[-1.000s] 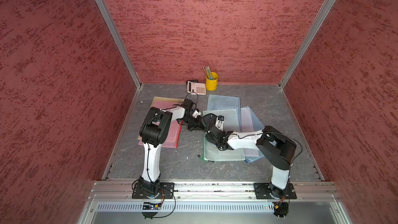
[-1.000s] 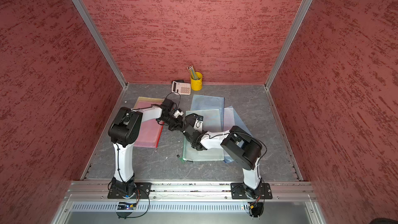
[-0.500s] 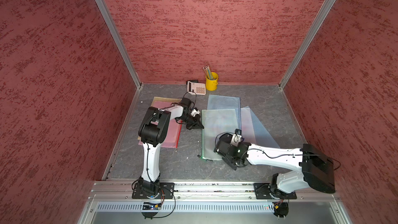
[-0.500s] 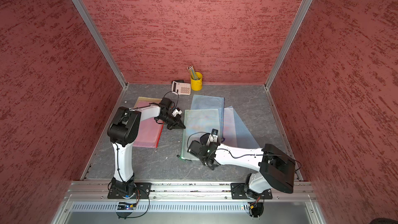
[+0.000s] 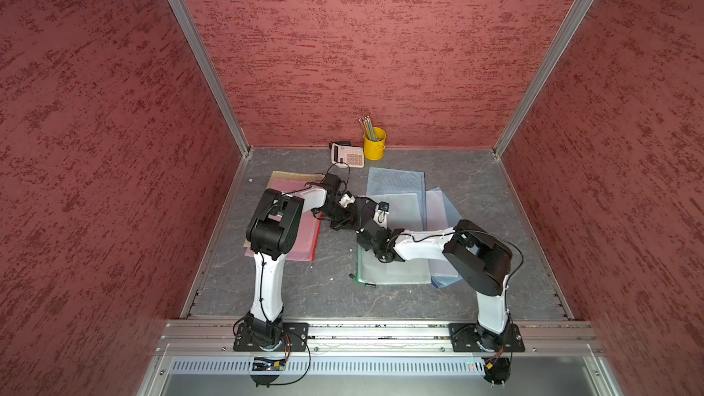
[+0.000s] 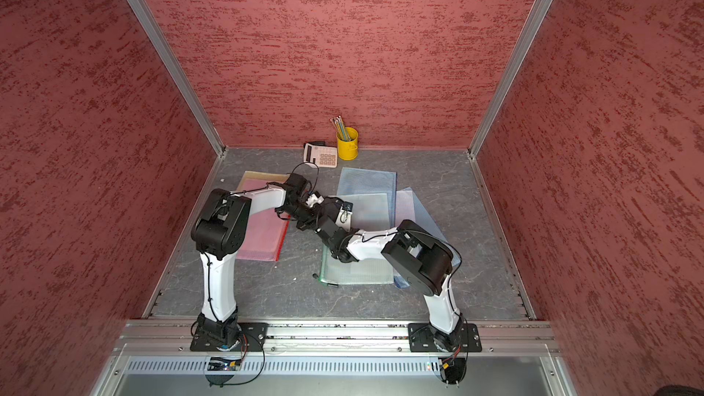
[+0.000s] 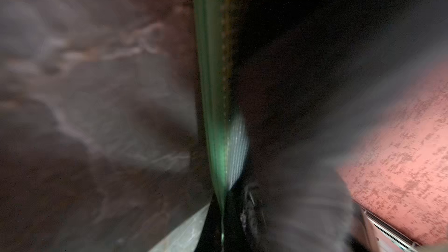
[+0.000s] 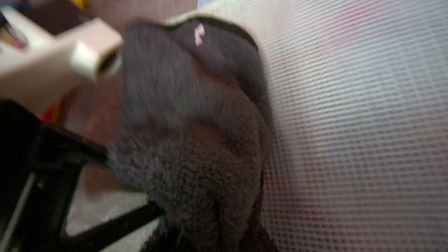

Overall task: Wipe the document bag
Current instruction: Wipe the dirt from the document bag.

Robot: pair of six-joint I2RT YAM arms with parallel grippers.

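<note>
The green-edged mesh document bag (image 5: 404, 272) lies flat on the counter (image 5: 304, 283), right of centre, overlapping blue bags (image 5: 396, 180). The left gripper (image 5: 338, 222) is pinched tight on its green left edge near the far corner. The right gripper (image 5: 364, 208) clamps a dark fuzzy cloth (image 8: 194, 122) against that corner. A good wipe likely needs the edge anchored, the cloth flat, and overlapping strokes toward the near edge.
</note>
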